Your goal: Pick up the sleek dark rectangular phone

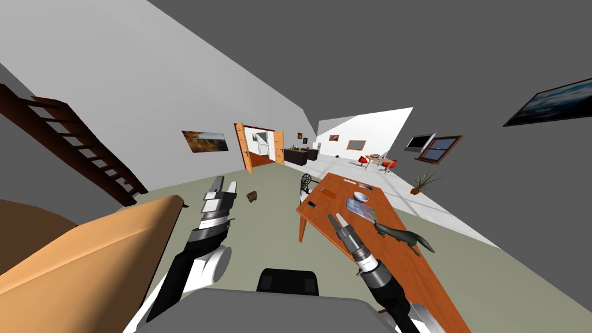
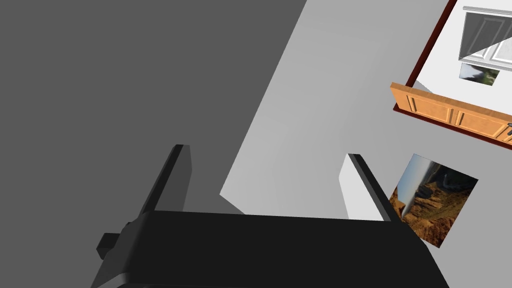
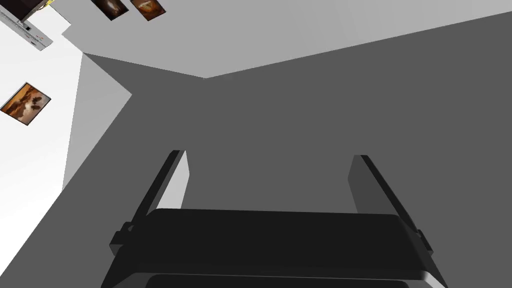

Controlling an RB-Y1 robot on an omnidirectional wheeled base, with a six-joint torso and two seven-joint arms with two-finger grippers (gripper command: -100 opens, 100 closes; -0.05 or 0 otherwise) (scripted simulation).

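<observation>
A small dark flat rectangle, seemingly the phone (image 1: 312,204), lies near the left edge of the long orange wooden table (image 1: 399,260). My right gripper (image 1: 337,218) hovers over the table's near part, a little nearer to me than the phone, raised and pointing up and away. In the right wrist view its fingers (image 3: 172,180) stand open with nothing between them. My left gripper (image 1: 225,185) is held up over the floor, left of the table. It is open and empty too, its fingers (image 2: 170,177) wide apart.
On the table are a pale bowl (image 1: 361,197), a flat picture book (image 1: 362,210) and a dark animal figure (image 1: 404,237). A tan sofa (image 1: 87,248) is close on my left, a dark staircase (image 1: 75,144) behind it. A dark chair (image 1: 306,184) stands at the table's far end, and a brown lump (image 1: 251,196) lies on the floor.
</observation>
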